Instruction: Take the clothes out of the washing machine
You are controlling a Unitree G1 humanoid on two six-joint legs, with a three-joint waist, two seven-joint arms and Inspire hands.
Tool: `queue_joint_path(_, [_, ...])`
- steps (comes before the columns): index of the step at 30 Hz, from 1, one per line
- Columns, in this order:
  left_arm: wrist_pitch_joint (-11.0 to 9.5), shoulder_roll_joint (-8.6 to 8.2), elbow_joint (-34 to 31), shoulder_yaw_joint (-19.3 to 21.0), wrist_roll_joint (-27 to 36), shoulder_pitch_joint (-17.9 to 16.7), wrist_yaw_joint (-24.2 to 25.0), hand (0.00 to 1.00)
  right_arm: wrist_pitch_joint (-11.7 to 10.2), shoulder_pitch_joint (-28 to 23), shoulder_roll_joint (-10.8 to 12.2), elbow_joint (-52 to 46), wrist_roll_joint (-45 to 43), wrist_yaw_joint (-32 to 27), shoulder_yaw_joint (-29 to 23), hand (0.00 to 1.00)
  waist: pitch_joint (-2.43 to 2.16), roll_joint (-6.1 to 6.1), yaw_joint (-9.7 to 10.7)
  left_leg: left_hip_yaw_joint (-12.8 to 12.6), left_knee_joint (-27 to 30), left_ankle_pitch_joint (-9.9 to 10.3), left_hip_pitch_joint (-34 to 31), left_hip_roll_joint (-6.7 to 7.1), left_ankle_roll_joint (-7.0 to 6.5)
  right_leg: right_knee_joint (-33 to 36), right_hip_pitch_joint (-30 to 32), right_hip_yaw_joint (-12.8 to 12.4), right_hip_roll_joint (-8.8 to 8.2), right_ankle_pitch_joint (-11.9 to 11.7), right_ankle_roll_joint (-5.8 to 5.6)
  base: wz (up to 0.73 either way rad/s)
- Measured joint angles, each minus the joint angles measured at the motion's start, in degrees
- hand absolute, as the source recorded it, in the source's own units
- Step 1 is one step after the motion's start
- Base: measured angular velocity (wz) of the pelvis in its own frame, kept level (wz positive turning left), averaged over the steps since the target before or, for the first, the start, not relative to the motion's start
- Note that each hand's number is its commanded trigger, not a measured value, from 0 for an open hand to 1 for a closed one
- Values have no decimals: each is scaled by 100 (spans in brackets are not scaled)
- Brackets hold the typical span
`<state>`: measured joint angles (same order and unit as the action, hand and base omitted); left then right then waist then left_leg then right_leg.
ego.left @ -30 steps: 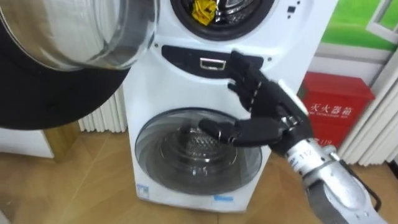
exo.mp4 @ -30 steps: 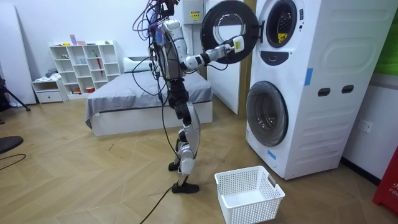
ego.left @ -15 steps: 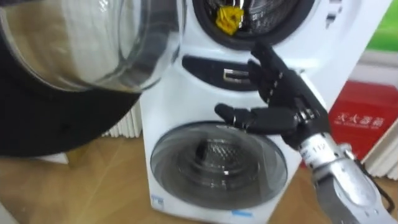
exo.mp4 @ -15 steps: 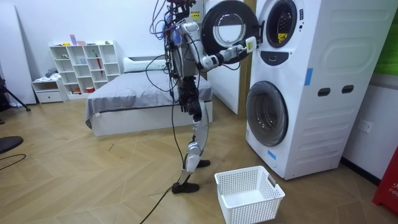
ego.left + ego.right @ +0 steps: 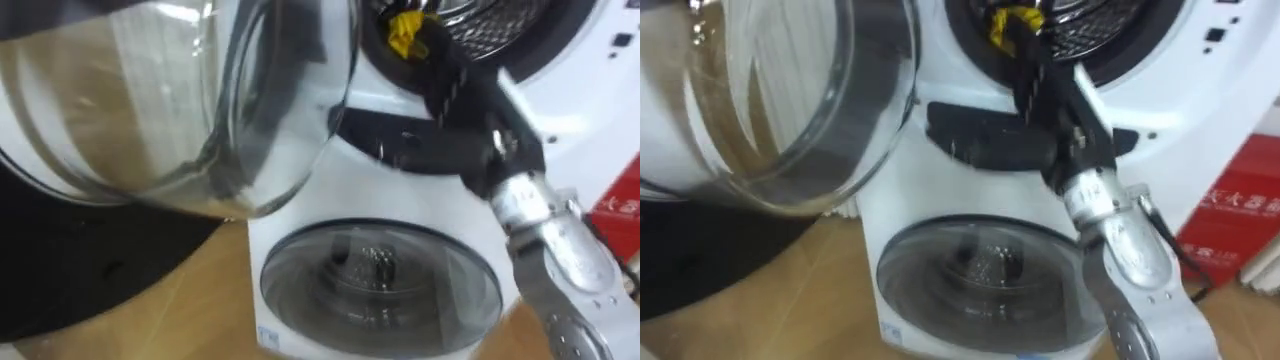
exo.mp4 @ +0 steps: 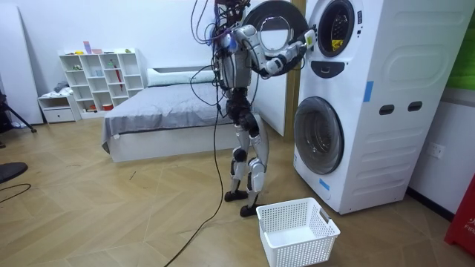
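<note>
A yellow cloth (image 5: 405, 30) lies at the lower rim of the upper washing machine's drum (image 5: 520, 35); it also shows in the drum (image 6: 335, 44) in the room view. The round glass door (image 5: 180, 100) is swung wide open to the left. My right hand (image 5: 445, 80) reaches up from the lower right. Its dark fingers are stretched out, and their tips (image 5: 1025, 50) are at the rim just under the yellow cloth (image 5: 1012, 25). Nothing is held in it. I stand close before the stacked white machines (image 6: 371, 104).
The lower machine's round door (image 5: 380, 285) is closed. A white laundry basket (image 6: 297, 230) stands on the wooden floor by my feet. A red box (image 5: 1240, 215) stands right of the machines. A bed (image 6: 163, 119) and white shelves (image 6: 96, 81) are behind me.
I have stepped closer to the machines. My right hand has risen from in front of the dark panel and lower door up to the rim of the upper drum.
</note>
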<state>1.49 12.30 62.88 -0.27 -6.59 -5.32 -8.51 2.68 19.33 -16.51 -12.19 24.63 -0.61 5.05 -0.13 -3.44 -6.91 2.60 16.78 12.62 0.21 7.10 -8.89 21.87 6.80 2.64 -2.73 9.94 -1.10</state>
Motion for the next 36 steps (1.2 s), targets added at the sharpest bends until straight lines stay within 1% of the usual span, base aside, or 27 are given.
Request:
queue_joint_path(1, [27,9,89,26,-42,-55,-21,0,-13,120,-12,-8,5,-57,5,0,11,49,-97,4,-143,-12,144,-60,21,-268,-207,33,75,-66,24,0])
queue_joint_path(2, [95,28,136,74,-62,-115,-97,0,-13,199,-82,-3,8,-114,12,0,6,54,-134,3,-240,-16,207,-115,36,-472,-322,48,131,-124,46,0])
queue_joint_path(3, [118,28,137,128,-81,-153,-146,0,-13,237,-111,-2,4,-133,12,0,8,51,-145,17,-253,-11,227,-137,45,-567,-379,55,152,-154,48,8])
queue_joint_path(4, [145,28,169,171,-150,-248,-240,0,-12,284,-149,0,10,-135,12,0,5,41,-149,62,-314,-11,261,-162,59,-731,-468,52,202,-188,51,11])
queue_joint_path(6, [231,10,210,185,-324,-397,-273,0,-12,320,-175,4,27,-131,10,0,12,23,-159,73,-382,-13,356,-179,63,-867,-594,48,228,-197,53,4])
queue_joint_path(8, [249,-14,252,216,-400,-583,-323,0,-13,330,-198,21,242,-145,3,0,12,-7,-207,3,-508,-6,510,-230,77,-1045,-749,-25,289,-231,67,-13])
queue_joint_path(9, [262,-15,252,224,-399,-613,-325,0,-13,343,-209,20,290,-160,5,0,21,-23,-232,-31,-545,-5,548,-246,78,-1085,-779,-41,304,-246,77,-21])
queue_joint_path(10, [314,-18,252,238,-398,-635,-338,0,-13,368,-227,20,317,-200,7,0,11,-64,-252,-49,-557,4,550,-256,94,-1162,-809,-74,319,-251,76,-13])
queue_joint_path(13, [334,-24,242,239,-409,-570,-339,0,-14,398,-250,13,327,-307,6,0,12,-141,-199,-96,-558,8,549,-269,102,-1232,-842,-73,330,-260,81,-2])
queue_joint_path(15, [333,-25,244,238,-434,-468,-339,0,-14,459,-250,14,307,-387,4,0,20,-149,-119,-86,-560,10,550,-270,105,-1248,-861,-77,332,-260,81,-2])
queue_joint_path(18, [306,-11,246,239,-435,-345,-354,0,-14,627,-254,13,255,-523,-9,0,44,-177,-65,-100,-564,10,555,-271,105,-1251,-872,-87,335,-259,81,-6])
queue_joint_path(21, [311,-12,244,240,-475,-194,-328,0,-12,731,-316,10,192,-669,-10,0,45,-218,-38,-95,-564,10,549,-271,106,-1267,-880,-77,332,-260,81,1])
queue_joint_path(25, [346,-4,242,245,-554,-203,-325,0,-12,736,-345,-4,184,-771,-19,0,41,-226,20,-99,-564,12,540,-268,108,-1294,-880,-78,317,-260,80,0])
queue_joint_path(28, [369,-5,241,249,-552,-284,-317,0,-11,736,-371,-1,143,-805,-76,0,41,-224,59,-100,-561,12,534,-268,108,-1304,-880,-65,300,-260,80,2])
queue_joint_path(32, [409,-5,73,271,-554,-454,-317,0,-12,736,-515,41,88,-860,-352,0,43,-211,92,-91,-565,12,519,-264,108,-1321,-887,-54,305,-263,76,4])
queue_joint_path(33, [415,-5,71,286,-554,-473,-317,0,-12,736,-556,48,93,-869,-385,0,50,-201,94,-91,-565,12,520,-264,108,-1321,-888,-54,305,-263,76,0])
queue_joint_path(34, [438,-9,66,348,-544,-501,-317,0,-13,736,-661,83,156,-875,-448,0,54,-195,104,-90,-565,12,517,-263,108,-1320,-888,-52,305,-263,76,0])
queue_joint_path(35, [445,-7,54,388,-543,-544,-318,0,-13,736,-775,128,232,-876,-483,0,47,-203,117,-91,-565,12,518,-263,108,-1319,-888,-47,303,-263,76,0])
queue_joint_path(36, [448,-7,36,407,-543,-558,-318,0,-12,736,-830,145,261,-875,-489,0,47,-201,128,-91,-565,12,518,-263,108,-1318,-889,-43,302,-263,75,3])
